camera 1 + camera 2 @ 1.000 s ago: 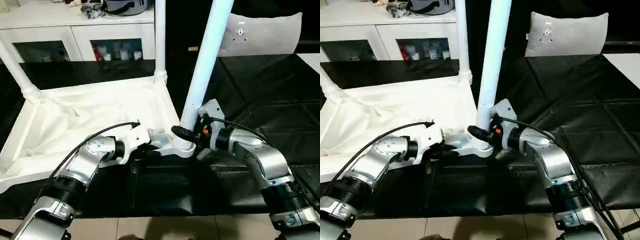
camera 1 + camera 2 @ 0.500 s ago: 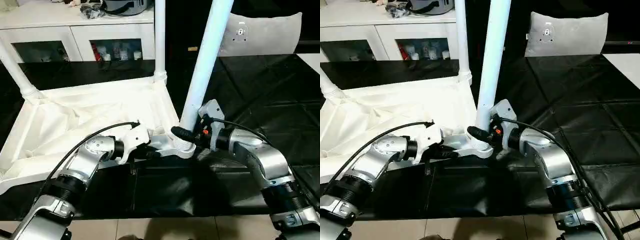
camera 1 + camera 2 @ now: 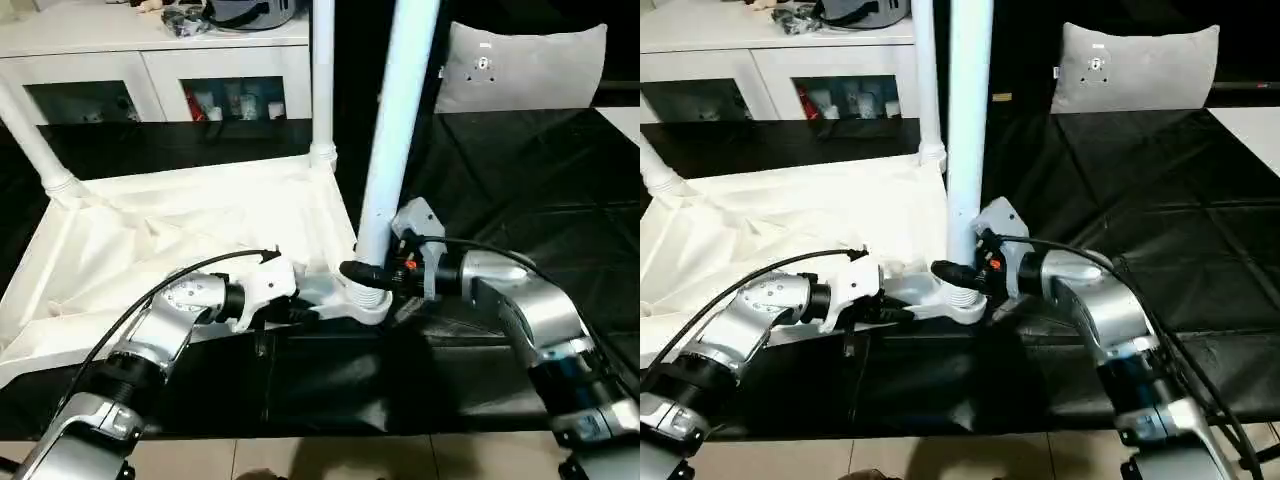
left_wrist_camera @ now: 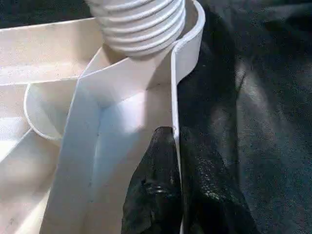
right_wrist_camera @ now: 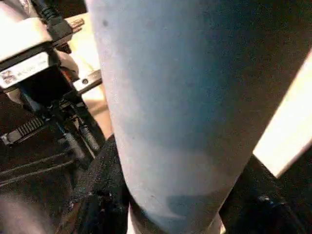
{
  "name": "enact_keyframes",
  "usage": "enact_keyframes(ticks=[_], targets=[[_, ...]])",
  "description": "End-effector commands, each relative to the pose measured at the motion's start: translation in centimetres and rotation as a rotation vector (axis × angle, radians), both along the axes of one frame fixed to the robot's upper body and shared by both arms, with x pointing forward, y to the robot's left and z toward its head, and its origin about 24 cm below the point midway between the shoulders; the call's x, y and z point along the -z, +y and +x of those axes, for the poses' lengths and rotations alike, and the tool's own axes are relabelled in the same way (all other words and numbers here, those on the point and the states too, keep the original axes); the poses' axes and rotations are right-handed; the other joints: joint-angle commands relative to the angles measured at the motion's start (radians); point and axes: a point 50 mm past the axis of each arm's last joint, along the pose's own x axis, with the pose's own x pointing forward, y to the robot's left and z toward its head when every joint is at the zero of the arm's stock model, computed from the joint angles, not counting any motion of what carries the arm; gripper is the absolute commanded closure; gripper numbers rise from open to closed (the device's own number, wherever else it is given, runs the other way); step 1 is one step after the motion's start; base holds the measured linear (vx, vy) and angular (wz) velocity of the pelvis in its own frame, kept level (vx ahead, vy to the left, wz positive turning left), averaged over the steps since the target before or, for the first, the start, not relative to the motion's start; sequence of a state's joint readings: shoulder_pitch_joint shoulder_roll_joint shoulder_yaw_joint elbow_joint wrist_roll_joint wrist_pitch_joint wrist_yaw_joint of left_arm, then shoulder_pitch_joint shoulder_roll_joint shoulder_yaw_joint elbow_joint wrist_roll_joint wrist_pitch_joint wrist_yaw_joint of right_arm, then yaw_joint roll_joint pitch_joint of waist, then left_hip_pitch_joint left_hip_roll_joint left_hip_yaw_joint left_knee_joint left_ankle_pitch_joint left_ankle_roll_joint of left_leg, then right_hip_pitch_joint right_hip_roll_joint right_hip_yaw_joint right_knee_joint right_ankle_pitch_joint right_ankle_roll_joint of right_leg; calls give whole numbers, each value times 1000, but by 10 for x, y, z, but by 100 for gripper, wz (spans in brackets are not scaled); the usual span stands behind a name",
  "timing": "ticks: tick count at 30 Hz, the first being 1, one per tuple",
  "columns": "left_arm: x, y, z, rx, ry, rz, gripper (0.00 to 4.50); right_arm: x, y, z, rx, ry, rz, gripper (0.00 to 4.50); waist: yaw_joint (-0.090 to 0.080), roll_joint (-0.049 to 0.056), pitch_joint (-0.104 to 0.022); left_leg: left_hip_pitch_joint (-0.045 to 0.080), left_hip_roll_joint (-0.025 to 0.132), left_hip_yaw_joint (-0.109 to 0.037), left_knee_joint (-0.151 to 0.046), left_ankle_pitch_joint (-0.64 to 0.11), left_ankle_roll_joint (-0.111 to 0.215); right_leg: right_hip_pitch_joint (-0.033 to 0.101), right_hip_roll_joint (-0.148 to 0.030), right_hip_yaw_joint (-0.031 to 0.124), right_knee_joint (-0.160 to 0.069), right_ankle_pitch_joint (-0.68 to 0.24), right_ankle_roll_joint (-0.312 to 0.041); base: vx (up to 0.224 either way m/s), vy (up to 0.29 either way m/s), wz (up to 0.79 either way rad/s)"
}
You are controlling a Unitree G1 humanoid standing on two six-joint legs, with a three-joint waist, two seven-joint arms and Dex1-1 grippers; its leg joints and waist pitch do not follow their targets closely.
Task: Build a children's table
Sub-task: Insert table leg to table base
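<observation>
The children's table lies upside down on the black mat, its white tabletop (image 3: 150,250) showing the ribbed underside. A long white leg (image 3: 395,120) stands almost upright in the near right corner socket (image 3: 365,297). My right gripper (image 3: 362,272) is shut on that leg just above the socket; the right wrist view has the leg (image 5: 161,112) between its black fingers (image 5: 97,204). My left gripper (image 3: 300,312) is shut on the tabletop's raised rim (image 4: 176,97) beside that corner, one finger (image 4: 151,195) on each side of the rim wall. Two more legs (image 3: 322,70) (image 3: 30,140) stand in the far sockets.
A white cabinet (image 3: 150,60) with glass doors runs along the back left. A grey cushion (image 3: 525,65) leans at the back right. The black mat (image 3: 520,180) stretches to the right of the table, and pale floor shows at its near edge.
The leg in my right gripper has swung from leaning right to nearly upright, and the right arm has shifted left with it. My left gripper has closed a little tighter on the rim.
</observation>
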State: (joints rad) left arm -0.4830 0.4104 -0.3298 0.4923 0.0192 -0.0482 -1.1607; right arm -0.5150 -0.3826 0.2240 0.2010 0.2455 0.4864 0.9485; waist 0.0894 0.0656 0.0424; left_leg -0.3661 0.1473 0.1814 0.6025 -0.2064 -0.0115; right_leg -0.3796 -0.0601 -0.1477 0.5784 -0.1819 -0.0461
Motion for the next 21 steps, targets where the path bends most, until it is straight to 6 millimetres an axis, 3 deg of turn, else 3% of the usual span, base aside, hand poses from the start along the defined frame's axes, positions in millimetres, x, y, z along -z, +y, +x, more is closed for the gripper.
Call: enact_keyframes(ticks=[1,8,21], targets=[[10,2,-9,51,46,48,450,10,-4,-2,-18,69,-37,259,10,-14,-63,10,111,-47,-67,-117,69,50,-133,89,-63,-236,-116,0,0,0],[10,3,-9,47,41,53,450,11,-7,-3,-48,98,-64,259,12,-18,-64,9,109,-47,-67,-124,61,51,-134,89,-65,-243,-107,0,0,0],[12,4,-7,28,40,56,450,6,-15,-10,-87,125,-70,259,15,-16,-66,10,108,-47,-65,-119,64,51,-131,86,-68,-252,-98,0,0,0]])
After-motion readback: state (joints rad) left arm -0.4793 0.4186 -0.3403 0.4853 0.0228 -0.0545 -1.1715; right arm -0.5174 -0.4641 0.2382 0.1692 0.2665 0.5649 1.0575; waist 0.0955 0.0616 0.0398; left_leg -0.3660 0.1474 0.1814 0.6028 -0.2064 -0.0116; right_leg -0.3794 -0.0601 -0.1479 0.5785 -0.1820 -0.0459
